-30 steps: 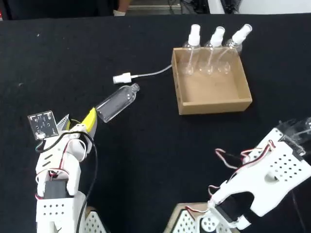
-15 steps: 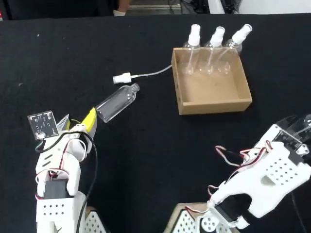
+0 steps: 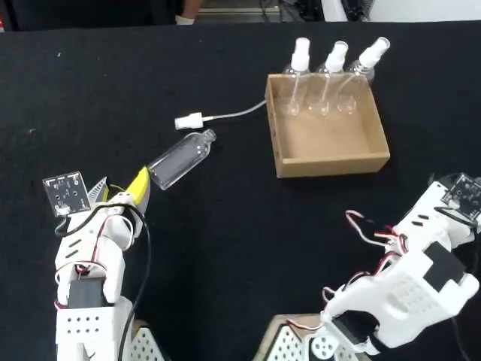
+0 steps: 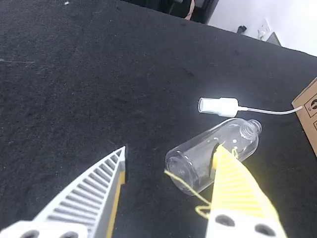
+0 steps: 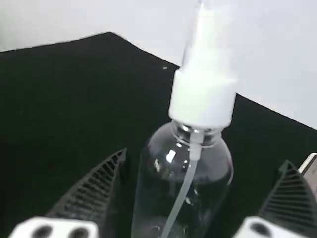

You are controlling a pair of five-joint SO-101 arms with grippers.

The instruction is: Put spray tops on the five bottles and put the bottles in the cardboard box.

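Observation:
A clear capless bottle (image 3: 179, 159) lies on its side on the black table, and a loose white spray top (image 3: 189, 120) with its tube lies just beyond it. My left gripper (image 4: 171, 148) is open just in front and to the left of the lying bottle (image 4: 213, 153), with its yellow finger (image 4: 233, 188) in front of the bottle's base. The cardboard box (image 3: 331, 162) holds three capped bottles (image 3: 323, 75) along its far wall. A capped bottle (image 5: 183, 183) stands upright between the spread fingers of my right gripper (image 5: 203, 158), which is open. The right arm (image 3: 421, 256) is at the table's near right.
The left arm (image 3: 94, 256) rises from the near left edge. The spray top's thin tube (image 3: 240, 113) runs toward the box's left wall. Bare black table lies between the two arms and in front of the box.
The right arm's wrist has turned and shifted toward the right edge, and now covers the bottle seen beside it earlier. The left arm, the lying bottle and the box have not moved.

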